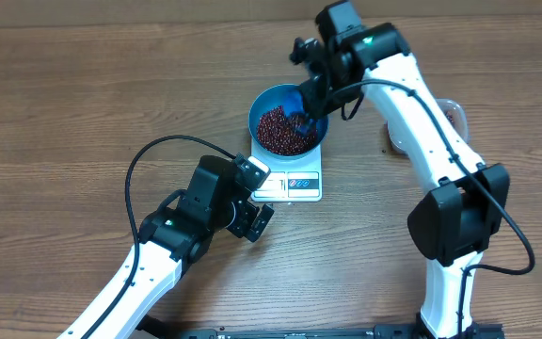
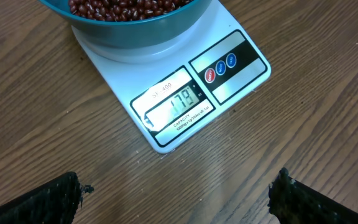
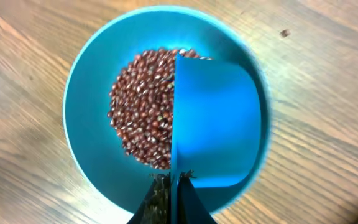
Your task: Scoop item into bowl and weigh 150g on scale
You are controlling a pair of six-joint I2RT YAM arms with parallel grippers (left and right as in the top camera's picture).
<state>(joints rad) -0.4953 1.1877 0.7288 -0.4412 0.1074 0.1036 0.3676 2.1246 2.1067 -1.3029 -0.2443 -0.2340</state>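
The blue bowl (image 1: 263, 102) stands on the white scale (image 1: 299, 185), with a heap of dark red beans (image 1: 283, 132) inside. In the right wrist view my right gripper (image 3: 173, 180) is shut on the thin handle of a blue scoop (image 3: 216, 118), held over the right half of the bowl (image 3: 79, 137) above the beans (image 3: 142, 112). The scoop's face shows no beans. My left gripper (image 2: 179, 199) hangs open over bare table just in front of the scale (image 2: 241, 81), whose display reads 179. The bowl (image 2: 135, 34) and beans (image 2: 123, 6) fill the top of that view.
A clear plastic tub (image 1: 454, 113) sits at the right, mostly hidden behind the right arm. A stray bean (image 3: 284, 33) lies on the wood beside the bowl. The left arm stretches from the bottom left toward the scale.
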